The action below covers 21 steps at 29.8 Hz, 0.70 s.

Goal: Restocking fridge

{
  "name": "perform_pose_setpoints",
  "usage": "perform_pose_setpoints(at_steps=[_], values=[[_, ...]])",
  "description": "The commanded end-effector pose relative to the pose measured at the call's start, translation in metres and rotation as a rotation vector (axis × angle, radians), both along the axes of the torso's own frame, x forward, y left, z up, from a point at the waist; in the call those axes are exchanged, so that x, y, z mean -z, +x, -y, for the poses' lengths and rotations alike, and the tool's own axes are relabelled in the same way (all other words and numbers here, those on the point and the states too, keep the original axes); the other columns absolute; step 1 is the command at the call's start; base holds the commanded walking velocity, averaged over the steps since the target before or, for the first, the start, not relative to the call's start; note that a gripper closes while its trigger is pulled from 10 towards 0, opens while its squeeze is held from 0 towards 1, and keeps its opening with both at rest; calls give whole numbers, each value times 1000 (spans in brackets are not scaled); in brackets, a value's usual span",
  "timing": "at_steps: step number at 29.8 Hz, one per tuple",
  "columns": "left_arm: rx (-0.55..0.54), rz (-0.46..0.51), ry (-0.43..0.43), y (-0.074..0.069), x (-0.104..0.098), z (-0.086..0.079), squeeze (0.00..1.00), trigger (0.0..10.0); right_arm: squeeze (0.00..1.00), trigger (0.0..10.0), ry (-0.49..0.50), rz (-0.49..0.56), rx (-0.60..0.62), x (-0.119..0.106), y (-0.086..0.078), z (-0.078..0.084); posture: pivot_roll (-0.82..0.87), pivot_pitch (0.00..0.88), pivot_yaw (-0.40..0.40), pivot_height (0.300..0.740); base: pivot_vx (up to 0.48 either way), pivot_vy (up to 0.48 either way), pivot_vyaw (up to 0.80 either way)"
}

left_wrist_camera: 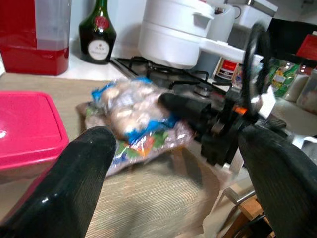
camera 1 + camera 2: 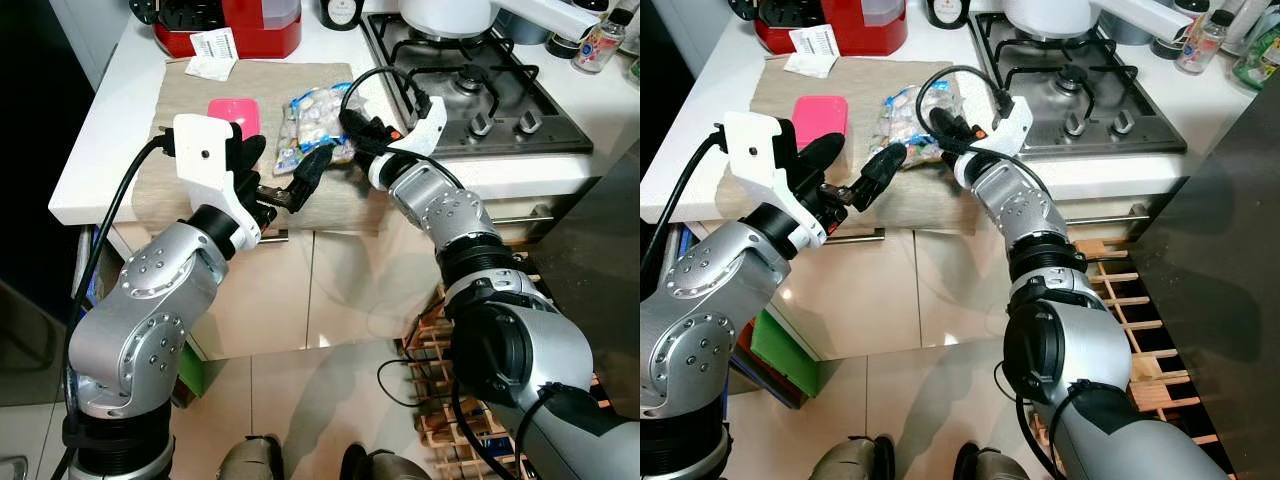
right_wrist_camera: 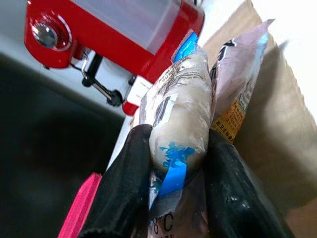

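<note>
Head views are evenly bright and sharp — glare whitens the countertop (image 2: 100,120) at upper left, and the far left edge falls into deep shadow. The left wrist view is soft, its near fingers (image 1: 79,173) blurred. The right wrist view blows out at upper right — its lower left is dark.

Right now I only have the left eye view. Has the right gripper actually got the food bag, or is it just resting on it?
Observer: In the right wrist view the right gripper is shut on the food bag, fingers pinching both sides.
Operator: And the left gripper?
Observer: The left gripper is open, short of the bag.
Operator: What's behind the bag?
Observer: A dark green bottle stands beside a white pot on the stove.
</note>
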<state>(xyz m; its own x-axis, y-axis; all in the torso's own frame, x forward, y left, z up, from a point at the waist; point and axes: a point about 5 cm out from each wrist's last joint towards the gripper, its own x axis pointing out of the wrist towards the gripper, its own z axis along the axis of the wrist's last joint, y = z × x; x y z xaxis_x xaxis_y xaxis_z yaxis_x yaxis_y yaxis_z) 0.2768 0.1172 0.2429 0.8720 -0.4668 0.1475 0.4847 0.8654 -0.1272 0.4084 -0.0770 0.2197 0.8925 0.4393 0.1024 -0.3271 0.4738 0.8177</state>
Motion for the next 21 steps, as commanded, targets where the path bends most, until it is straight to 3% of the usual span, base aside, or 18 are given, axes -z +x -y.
perform_pose_setpoints(at_steps=[1, 6, 17, 20, 21], values=[[6, 10, -11, 2, -2, 2, 0, 10000, 0, 0, -22, 144, 63, -35, 5, 10, 107, 113, -33, 740, 0, 0, 0], [8, 9, -11, 4, -2, 2, 0, 10000, 0, 0, -40, 145, 52, -32, 5, 10, 102, 110, -31, 740, 0, 0, 0], [8, 7, -2, 3, 0, 2, 0, 10000, 0, 0, -81, 14, 32, 10, -2, 1, 106, 112, -30, 740, 0, 0, 0], [8, 7, 1, 3, 0, 1, 0, 10000, 0, 0, -143, -35, 48, 21, -3, -2, 108, 114, -29, 740, 0, 0, 0], [8, 7, 2, 3, 0, 1, 0, 10000, 0, 4157, -160, -46, 53, 24, -3, -2, 108, 114, -29, 740, 0, 0, 0]])
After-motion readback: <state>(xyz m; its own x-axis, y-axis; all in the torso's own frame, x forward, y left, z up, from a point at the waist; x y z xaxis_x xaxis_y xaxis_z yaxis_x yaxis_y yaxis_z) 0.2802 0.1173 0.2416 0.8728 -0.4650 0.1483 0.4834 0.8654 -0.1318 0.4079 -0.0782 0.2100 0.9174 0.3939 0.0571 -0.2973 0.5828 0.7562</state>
